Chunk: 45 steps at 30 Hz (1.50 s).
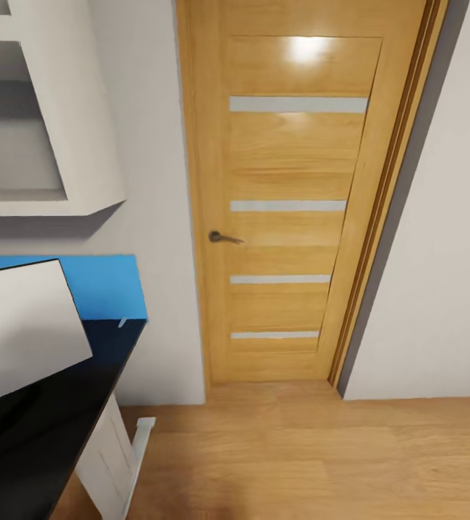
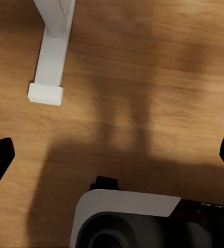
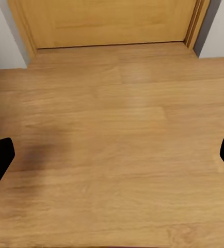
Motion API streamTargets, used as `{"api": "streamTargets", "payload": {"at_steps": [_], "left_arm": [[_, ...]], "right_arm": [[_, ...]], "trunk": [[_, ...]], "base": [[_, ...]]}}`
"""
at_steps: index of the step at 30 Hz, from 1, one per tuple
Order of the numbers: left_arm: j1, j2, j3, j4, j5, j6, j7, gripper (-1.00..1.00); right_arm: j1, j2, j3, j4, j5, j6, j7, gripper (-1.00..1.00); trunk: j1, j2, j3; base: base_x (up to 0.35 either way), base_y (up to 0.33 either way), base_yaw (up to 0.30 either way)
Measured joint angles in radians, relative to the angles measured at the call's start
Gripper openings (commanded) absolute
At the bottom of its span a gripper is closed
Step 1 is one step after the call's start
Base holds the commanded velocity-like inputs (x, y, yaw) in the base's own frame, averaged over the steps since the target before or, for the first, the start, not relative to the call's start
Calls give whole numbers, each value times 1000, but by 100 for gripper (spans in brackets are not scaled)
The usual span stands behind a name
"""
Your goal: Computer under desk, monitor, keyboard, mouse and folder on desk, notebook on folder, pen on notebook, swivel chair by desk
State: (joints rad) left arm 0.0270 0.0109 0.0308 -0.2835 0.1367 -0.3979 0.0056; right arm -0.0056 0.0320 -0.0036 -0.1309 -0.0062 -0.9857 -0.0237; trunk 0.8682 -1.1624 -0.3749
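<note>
The robot faces a wooden door (image 1: 292, 195) at twelve o'clock. The bench (image 1: 43, 433) sits at eight o'clock, carrying the monitor (image 1: 18, 332) (white back showing). Left hand (image 2: 112, 155) and right hand (image 3: 112, 155) hang wide open, empty, over the floor (image 3: 122, 144), probably for travelling.

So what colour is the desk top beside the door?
Glossy black desk top, clearest in the head view.
</note>
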Motion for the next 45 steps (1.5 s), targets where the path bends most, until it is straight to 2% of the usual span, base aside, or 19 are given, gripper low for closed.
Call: {"api": "streamTargets", "payload": {"at_steps": [8,18,27,30,34,38,45], "left_arm": [[0,0,0,0,0,0,0,100],[0,0,2,0,-1,0,0,100],[0,0,3,0,-1,-1,0,100],[0,1,5,0,-1,-18,0,100],[0,0,6,0,1,-96,0,100],[0,-1,7,0,4,-180,0,100],[0,-11,7,0,6,-220,1,100]], "right_arm": [[0,0,0,0,1,14,0,100],[0,0,1,-7,2,94,0,100],[-2,-6,-1,-13,-1,103,-6,100],[-3,-11,-2,-15,-1,104,-32,100],[-15,-22,-2,-17,-2,106,-103,100],[-65,-26,-2,-18,-1,112,-145,100],[-163,-45,-3,-17,-2,172,-162,100]], "trunk": [[0,0,-4],[0,0,-10],[0,0,-16],[0,0,-18],[0,0,-19],[0,0,-20],[0,0,-20]], "base": [[-255,-188,283],[-296,-66,278],[-66,-2,276],[-6,0,276],[-2,0,276],[-1,0,276],[0,0,276]]}}
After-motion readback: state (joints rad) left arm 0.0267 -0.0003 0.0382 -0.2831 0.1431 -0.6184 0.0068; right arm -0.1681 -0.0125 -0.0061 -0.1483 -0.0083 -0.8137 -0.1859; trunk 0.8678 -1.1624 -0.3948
